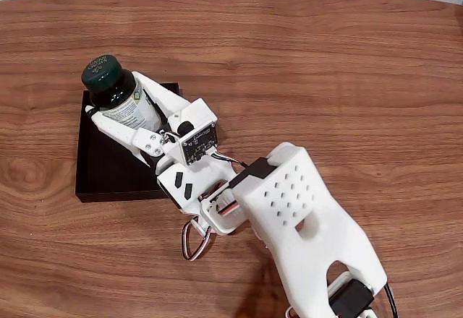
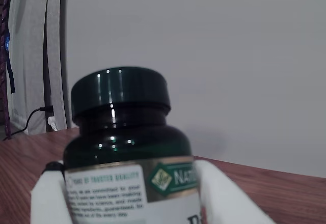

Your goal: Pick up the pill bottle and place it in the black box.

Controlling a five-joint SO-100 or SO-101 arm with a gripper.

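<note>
Fixed view: the white gripper point(image 1: 116, 108) is closed on the pill bottle point(image 1: 119, 100), one finger on each side of the labelled body. The bottle stands roughly upright between the fingers, dark green cap point(image 1: 100, 72) topmost with light lettering on its top, and the white label faces the gripper's palm. The bottle and fingertips are over the far-left corner of the black box point(image 1: 108, 166), a shallow matte black tray on the wooden table point(image 1: 325, 65). Whether the bottle's base touches the tray floor cannot be told, as the fingers and bottle hide it. The rest of the box lies under and just to the left of the wrist; its near edge shows beside the arm's white housing point(image 1: 296, 202).

Wrist view: the pill bottle point(image 2: 122, 147) sits directly ahead of the camera, the white fingers point(image 2: 219, 193) flanking its label on both sides and pressing against it. The glossy cap point(image 2: 119, 91) stands above the fingertips. Beyond the bottle are the wooden table top point(image 2: 285, 193) and a pale wall point(image 2: 219, 56).
</note>
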